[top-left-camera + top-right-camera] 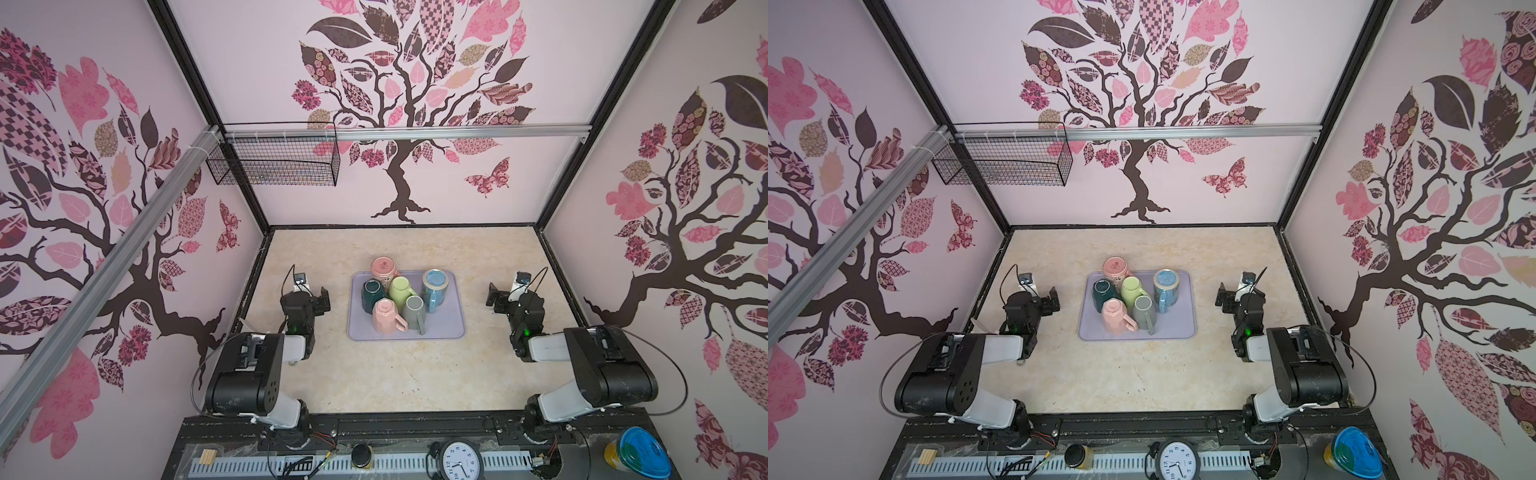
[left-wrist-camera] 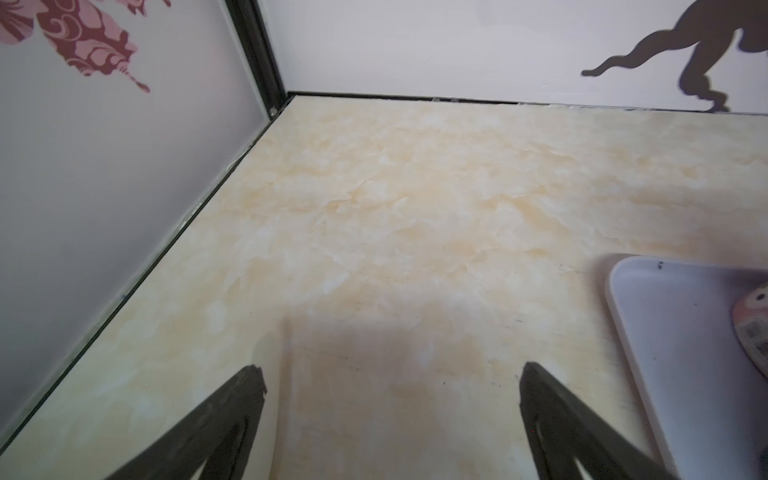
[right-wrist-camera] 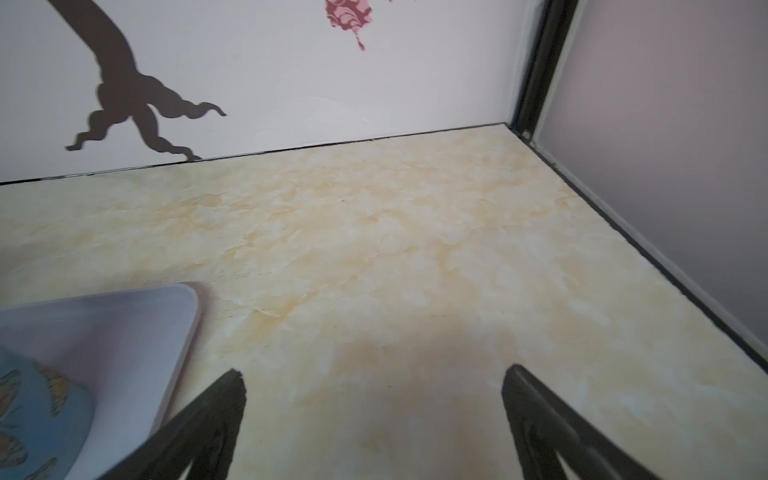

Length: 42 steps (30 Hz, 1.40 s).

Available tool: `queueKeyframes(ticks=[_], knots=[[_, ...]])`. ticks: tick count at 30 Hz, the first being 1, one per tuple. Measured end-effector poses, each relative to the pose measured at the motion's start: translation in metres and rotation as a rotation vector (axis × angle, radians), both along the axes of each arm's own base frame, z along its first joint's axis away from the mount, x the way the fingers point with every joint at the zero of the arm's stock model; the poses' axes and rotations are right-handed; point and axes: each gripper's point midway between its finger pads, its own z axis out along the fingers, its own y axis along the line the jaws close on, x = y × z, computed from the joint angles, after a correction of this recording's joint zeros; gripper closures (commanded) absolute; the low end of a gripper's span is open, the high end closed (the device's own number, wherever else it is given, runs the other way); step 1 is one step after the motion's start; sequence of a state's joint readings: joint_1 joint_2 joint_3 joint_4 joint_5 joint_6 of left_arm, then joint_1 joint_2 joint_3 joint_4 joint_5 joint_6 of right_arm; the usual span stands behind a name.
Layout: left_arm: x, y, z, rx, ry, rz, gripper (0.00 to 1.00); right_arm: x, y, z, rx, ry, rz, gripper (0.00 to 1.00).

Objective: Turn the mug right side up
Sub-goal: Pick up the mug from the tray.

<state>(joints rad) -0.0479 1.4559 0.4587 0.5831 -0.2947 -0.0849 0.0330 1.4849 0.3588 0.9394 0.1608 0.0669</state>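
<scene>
Several mugs stand bottom up, crowded on a lilac tray [image 1: 444, 324] in mid-table: a patterned pink mug [image 1: 384, 268] at the back, dark green mug [image 1: 372, 295], lime mug [image 1: 402, 291], blue mug [image 1: 435, 286], pale pink mug [image 1: 386, 316], grey mug [image 1: 414, 311]. My left gripper [image 1: 322, 299] hangs open left of the tray, touching nothing; its wrist view shows the left gripper [image 2: 391, 370] over bare table beside the tray's corner [image 2: 648, 316]. My right gripper [image 1: 494, 297] is open right of the tray, the right gripper [image 3: 374, 372] empty too.
Walls close the table on three sides. A wire basket [image 1: 274, 160] hangs high on the back left rail. At the front edge sit a clock [image 1: 460, 459], a small dark jar [image 1: 360, 455] and a blue-lidded container [image 1: 640, 453].
</scene>
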Motion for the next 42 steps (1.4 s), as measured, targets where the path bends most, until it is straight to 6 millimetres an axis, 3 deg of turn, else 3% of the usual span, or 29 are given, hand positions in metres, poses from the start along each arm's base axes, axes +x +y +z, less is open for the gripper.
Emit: queueKeyframes(ticks=[5,7,11,17,21,26,31,35,42], knots=[[0.014,0.015,0.089,-0.066,-0.116,0.161,0.01,0.017,-0.003,0.051,0.072,-0.054,-0.047,0.0],[0.009,0.014,0.101,-0.086,-0.128,0.185,0.01,0.017,-0.001,0.063,0.106,-0.059,-0.042,0.01],[-0.006,0.011,0.093,-0.125,-0.086,0.207,0.01,0.014,0.009,0.069,0.189,-0.03,-0.008,0.01],[-0.027,0.026,0.071,-0.183,-0.065,0.294,0.01,0.009,0.029,0.064,0.314,0.055,0.066,0.01],[-0.034,0.023,0.06,-0.196,-0.009,0.287,0.01,0.0,0.036,0.061,0.363,0.1,0.092,0.01],[-0.044,0.001,0.045,-0.201,0.084,0.236,0.01,-0.01,0.051,0.048,0.396,0.193,0.123,0.0],[-0.054,-0.024,0.036,-0.209,0.15,0.167,0.01,-0.023,0.096,0.037,0.38,0.286,0.231,0.0],[-0.063,-0.058,0.05,-0.189,0.132,0.067,0.01,-0.032,0.126,0.028,0.386,0.346,0.312,0.0],[-0.088,-0.099,0.078,-0.167,0.044,-0.078,0.01,-0.04,0.154,0.01,0.391,0.453,0.372,0.01]])
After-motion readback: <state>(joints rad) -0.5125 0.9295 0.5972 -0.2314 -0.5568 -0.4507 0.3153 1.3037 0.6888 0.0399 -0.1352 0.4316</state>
